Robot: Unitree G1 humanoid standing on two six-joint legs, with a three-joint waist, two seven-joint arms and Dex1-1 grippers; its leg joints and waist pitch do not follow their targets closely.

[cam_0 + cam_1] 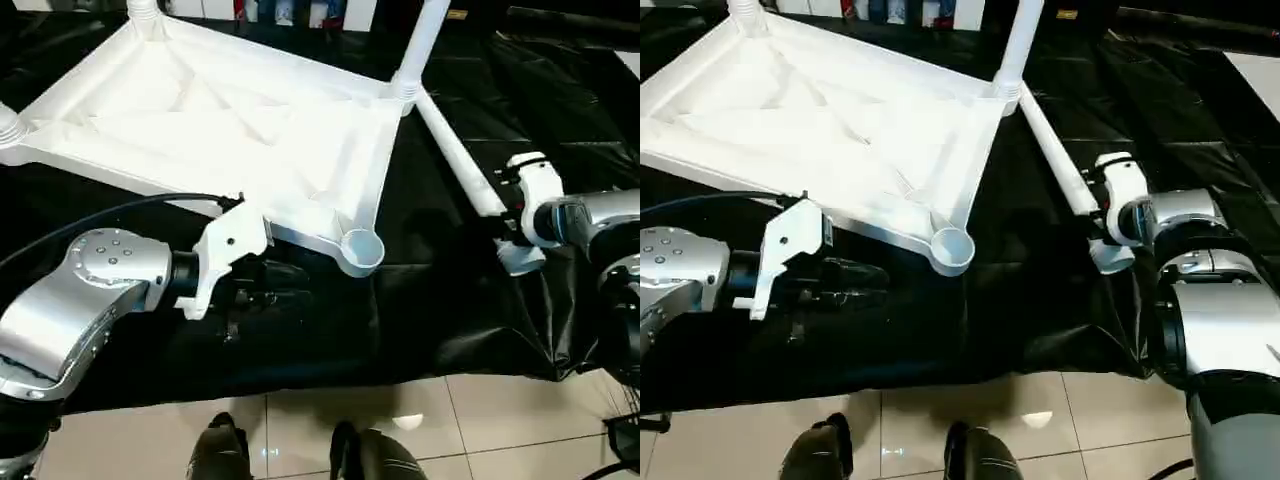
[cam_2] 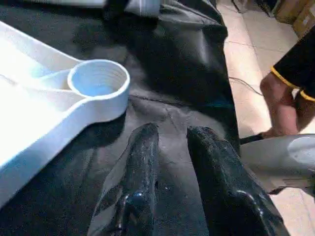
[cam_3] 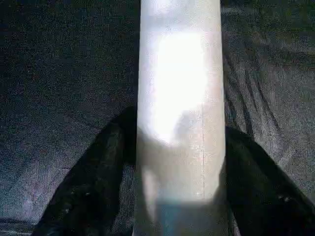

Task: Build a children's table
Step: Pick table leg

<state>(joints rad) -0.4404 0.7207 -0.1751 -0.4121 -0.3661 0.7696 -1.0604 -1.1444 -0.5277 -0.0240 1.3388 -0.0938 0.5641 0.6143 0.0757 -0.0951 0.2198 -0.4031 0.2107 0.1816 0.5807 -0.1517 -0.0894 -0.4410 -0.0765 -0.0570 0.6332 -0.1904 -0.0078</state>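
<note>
On the black plastic sheet (image 1: 420, 300), the white square plastic tabletop (image 1: 230, 120) lies ribbed side up. Beside its empty round corner socket (image 2: 98, 81), the left gripper (image 2: 172, 142) hovers, fingers slightly apart. The right gripper (image 3: 172, 147) straddles a loose white tapered leg (image 3: 179, 98); contact cannot be determined.

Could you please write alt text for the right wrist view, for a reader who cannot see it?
A white table leg runs up the middle of the view, lying between the right hand's two black fingers, one on each side. Dark plastic sheet lies beneath.
</note>
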